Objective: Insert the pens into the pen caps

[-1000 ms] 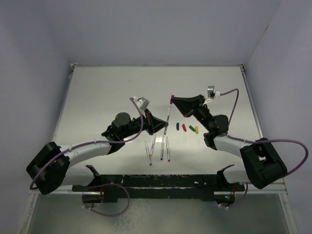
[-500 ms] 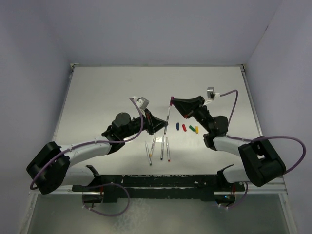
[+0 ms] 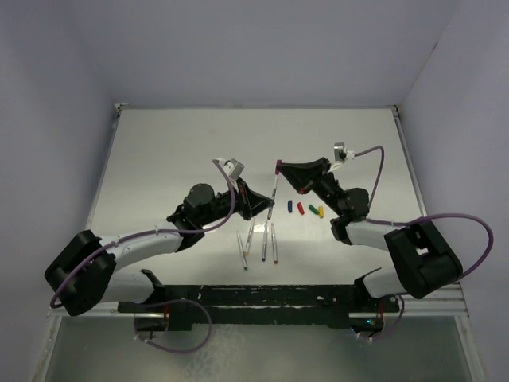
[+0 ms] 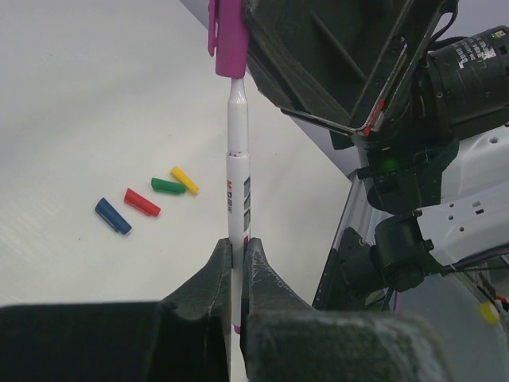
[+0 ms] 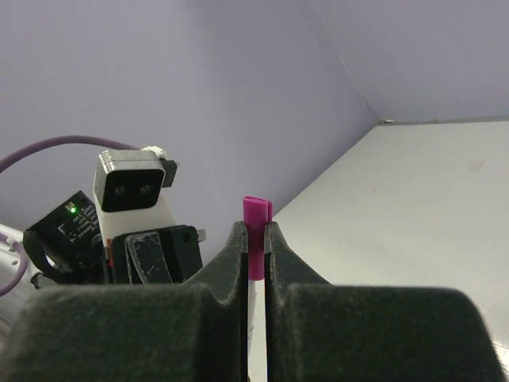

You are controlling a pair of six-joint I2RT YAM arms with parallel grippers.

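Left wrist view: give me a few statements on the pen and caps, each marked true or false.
1. The left tool grips a pen. True.
2. The right tool is open. False: the right tool is shut on the purple cap.
3. Four loose caps lie on the table. True: blue cap, red cap, green cap, yellow cap.
4. The yellow cap lies right beside the blue cap. False: the red cap and green cap lie between them.

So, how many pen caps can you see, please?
5. The purple cap is in the right gripper; the blue cap, red cap, green cap and yellow cap lie in a row on the table.
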